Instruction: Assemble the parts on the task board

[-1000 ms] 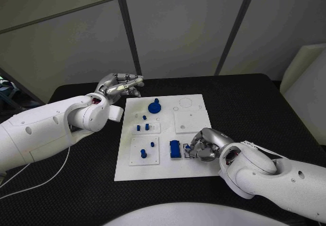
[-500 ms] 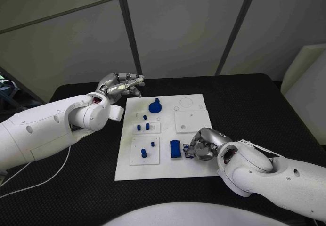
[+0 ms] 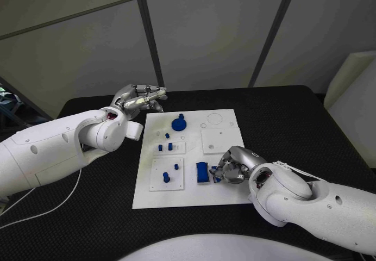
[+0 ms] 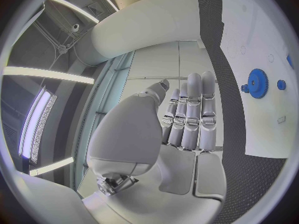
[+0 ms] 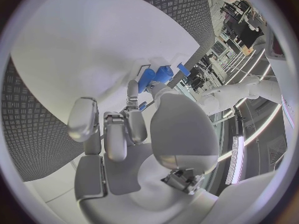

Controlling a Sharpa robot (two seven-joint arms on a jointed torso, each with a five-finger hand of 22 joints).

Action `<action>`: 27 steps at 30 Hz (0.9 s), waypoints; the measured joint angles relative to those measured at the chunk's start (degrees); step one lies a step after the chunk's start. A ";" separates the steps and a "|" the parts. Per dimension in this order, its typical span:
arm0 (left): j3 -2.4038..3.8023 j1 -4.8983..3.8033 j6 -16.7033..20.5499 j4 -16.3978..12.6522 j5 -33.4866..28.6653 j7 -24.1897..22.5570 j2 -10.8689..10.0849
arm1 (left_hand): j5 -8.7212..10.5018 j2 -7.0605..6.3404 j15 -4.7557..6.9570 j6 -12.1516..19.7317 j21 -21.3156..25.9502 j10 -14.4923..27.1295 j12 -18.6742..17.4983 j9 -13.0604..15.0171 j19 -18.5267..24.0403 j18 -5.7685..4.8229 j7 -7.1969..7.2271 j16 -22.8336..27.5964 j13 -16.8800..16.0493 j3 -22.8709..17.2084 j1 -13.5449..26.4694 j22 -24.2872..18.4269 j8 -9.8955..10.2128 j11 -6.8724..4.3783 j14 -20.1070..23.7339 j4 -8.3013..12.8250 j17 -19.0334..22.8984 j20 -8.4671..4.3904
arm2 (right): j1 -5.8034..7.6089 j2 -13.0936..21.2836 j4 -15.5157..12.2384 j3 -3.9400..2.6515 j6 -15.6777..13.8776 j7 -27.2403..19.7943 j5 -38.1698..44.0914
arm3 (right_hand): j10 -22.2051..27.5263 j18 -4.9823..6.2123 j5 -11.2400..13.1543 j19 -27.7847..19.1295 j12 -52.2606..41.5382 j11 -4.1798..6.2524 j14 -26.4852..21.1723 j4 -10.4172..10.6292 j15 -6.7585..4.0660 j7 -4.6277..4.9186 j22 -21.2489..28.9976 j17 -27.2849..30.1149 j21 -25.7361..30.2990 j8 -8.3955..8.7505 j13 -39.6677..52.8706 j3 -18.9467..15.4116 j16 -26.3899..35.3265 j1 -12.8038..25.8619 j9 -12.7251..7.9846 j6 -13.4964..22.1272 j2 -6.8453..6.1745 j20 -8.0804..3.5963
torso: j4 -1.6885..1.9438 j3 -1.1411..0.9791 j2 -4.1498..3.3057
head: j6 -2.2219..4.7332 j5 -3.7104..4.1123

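Observation:
The white task board (image 3: 221, 193) lies mid-table. On it stand a blue gear (image 3: 179, 124), small blue pegs (image 3: 164, 147) and an upright blue block (image 3: 202, 172). My right hand (image 3: 234, 166) sits curled over the board's near right part. Its fingertips close round a small blue part (image 3: 214, 173) right beside the block. In the right wrist view the thumb and a finger of this hand (image 5: 124, 129) meet on blue pieces (image 5: 154, 76) on the board (image 5: 87, 45). My left hand (image 3: 139, 99) hovers off the board's far left corner, fingers straight, holding nothing. The gear (image 4: 256, 79) lies to the right of that hand (image 4: 187, 119).
Raised white panels (image 3: 218, 140) stand on both halves of the board, with round holes (image 3: 213, 118) near its far edge. Black table (image 3: 298, 125) surrounds the board. A white cable (image 3: 47, 209) trails at the near left, and a pale box (image 3: 349, 92) stands at the right.
My right hand has crept slightly towards the blue block, still curled on the small part. The left hand has stayed put.

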State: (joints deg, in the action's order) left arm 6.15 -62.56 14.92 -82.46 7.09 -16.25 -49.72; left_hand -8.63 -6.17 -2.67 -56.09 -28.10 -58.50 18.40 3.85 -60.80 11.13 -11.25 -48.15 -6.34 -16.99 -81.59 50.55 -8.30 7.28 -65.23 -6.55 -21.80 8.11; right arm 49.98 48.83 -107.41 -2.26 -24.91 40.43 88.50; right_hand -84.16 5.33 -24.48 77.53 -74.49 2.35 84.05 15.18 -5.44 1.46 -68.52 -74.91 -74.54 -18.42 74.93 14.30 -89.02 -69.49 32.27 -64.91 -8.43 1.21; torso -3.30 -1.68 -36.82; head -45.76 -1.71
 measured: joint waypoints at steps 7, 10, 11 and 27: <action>0.00 0.00 -0.01 -0.02 0.00 0.03 -0.01 | 0.00 0.00 0.00 0.00 0.00 0.00 0.00 0.00 0.00 0.00 0.00 0.00 0.00 0.00 0.00 0.00 0.00 0.00 0.00 0.00 0.00 0.00 | -0.07 -0.22 -0.06 0.08 -0.30 -0.09 0.32 | 0.01 0.00 0.93 0.00 0.00 0.01 0.00 0.95 0.00 -0.33 -0.10 0.00 0.00 0.01 0.00 -2.10 0.00 1.28 0.47 -0.33 0.93 0.00 | 0.00 0.00 -0.02 | 0.09 0.01; 0.00 0.00 -0.02 -0.02 0.00 0.04 -0.02 | 0.00 0.00 0.00 0.00 0.00 0.00 0.00 0.00 0.00 0.00 0.00 0.00 0.00 0.00 0.00 0.00 0.00 0.00 0.00 0.00 0.00 0.00 | -0.10 -0.21 0.00 0.10 -0.37 -0.10 0.44 | 0.02 0.00 1.66 0.00 0.00 0.01 0.00 1.37 0.00 -0.42 -0.10 0.00 0.00 0.01 0.00 -4.26 0.00 3.61 0.61 -0.41 0.92 0.00 | 0.00 0.00 -0.02 | 0.12 0.01; 0.00 0.00 -0.02 -0.02 0.00 0.05 -0.03 | 0.00 0.00 0.00 0.00 0.00 0.00 0.00 0.00 0.00 0.00 0.00 0.00 0.00 0.00 0.00 0.00 0.00 0.00 0.00 0.00 0.00 0.00 | -0.10 -0.20 0.00 0.10 -0.39 -0.10 0.51 | 0.01 0.00 2.39 0.00 0.00 0.01 0.00 1.41 0.00 -0.42 -0.10 0.00 0.00 0.01 0.00 -5.12 0.00 4.50 0.66 -0.42 0.94 0.00 | 0.00 0.00 -0.02 | 0.12 0.01; 0.00 -0.01 -0.10 0.06 0.00 0.16 -0.02 | 0.00 0.00 0.00 0.00 0.00 0.00 0.00 0.00 0.00 0.00 0.00 0.00 0.00 0.00 0.00 0.01 0.00 0.00 0.00 0.00 -0.01 0.00 | -0.11 0.94 -0.24 0.10 -0.19 -0.10 2.42 | 0.24 0.00 2.88 0.20 -0.44 0.23 -0.06 -0.13 -0.05 -0.41 -0.03 0.00 0.00 0.01 0.00 -9.55 0.00 1.87 1.38 -0.41 3.01 -0.20 | -0.08 -0.05 0.02 | 0.08 0.02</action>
State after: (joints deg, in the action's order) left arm 6.15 -62.57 14.82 -82.40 7.09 -16.09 -49.74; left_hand -8.63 -6.17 -2.66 -56.09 -28.10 -58.50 18.40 3.85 -60.80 11.13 -11.25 -48.15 -6.34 -17.00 -81.59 50.56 -8.30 7.28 -65.23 -6.55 -21.80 8.11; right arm 49.88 49.77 -107.65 -2.15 -25.09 40.33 90.92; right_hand -83.92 5.33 -21.60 77.73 -74.93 2.58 83.99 15.05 -5.49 1.05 -68.55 -74.91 -74.54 -18.41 74.94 4.76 -89.02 -67.62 33.65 -65.32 -5.42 1.01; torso -3.37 -1.73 -36.80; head -45.68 -1.69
